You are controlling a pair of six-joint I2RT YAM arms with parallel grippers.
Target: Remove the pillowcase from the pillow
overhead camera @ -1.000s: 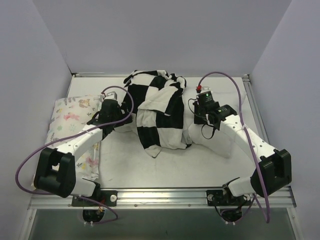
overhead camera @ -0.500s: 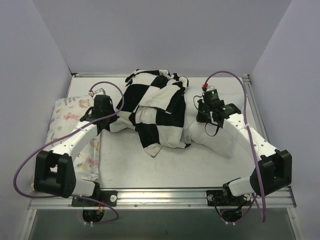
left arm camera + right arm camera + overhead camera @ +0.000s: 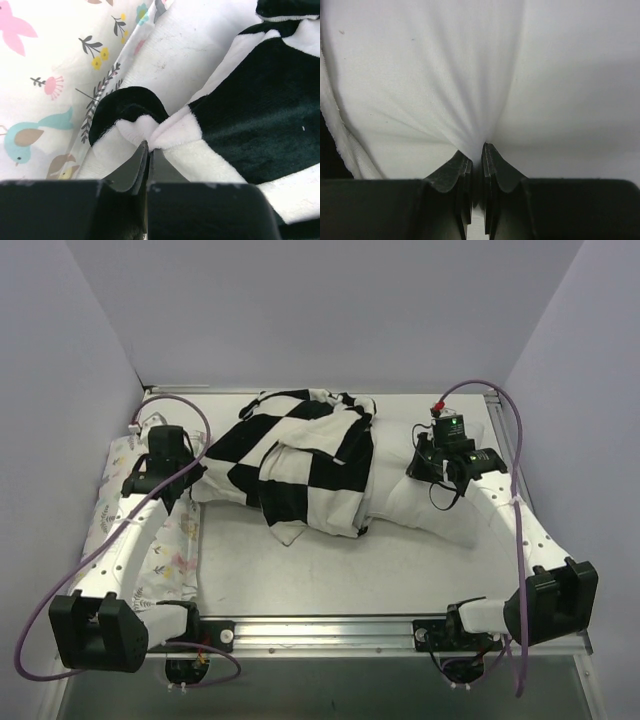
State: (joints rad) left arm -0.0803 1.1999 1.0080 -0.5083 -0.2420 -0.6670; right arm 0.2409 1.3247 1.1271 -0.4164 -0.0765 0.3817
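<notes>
Fingers on your left gripper (image 3: pixel 148 148) have snapped shut on the pillowcase (image 3: pixel 300 455) edge and dragged it left toward the printed pillow (image 3: pixel 170 555), spreading the checks out flatter. Your right gripper (image 3: pixel 476 147) stays pinched tight on the white pillow (image 3: pixel 430 505), which now lies farther right and more exposed.

At mid-frame on the table (image 3: pixel 330 570) the pillowcase (image 3: pixel 300 455) is draped over the left part of the pillow (image 3: pixel 435 510), whose right end is exposed, and a second pillow (image 3: pixel 170 555) is laid along the frame's left edge.
</notes>
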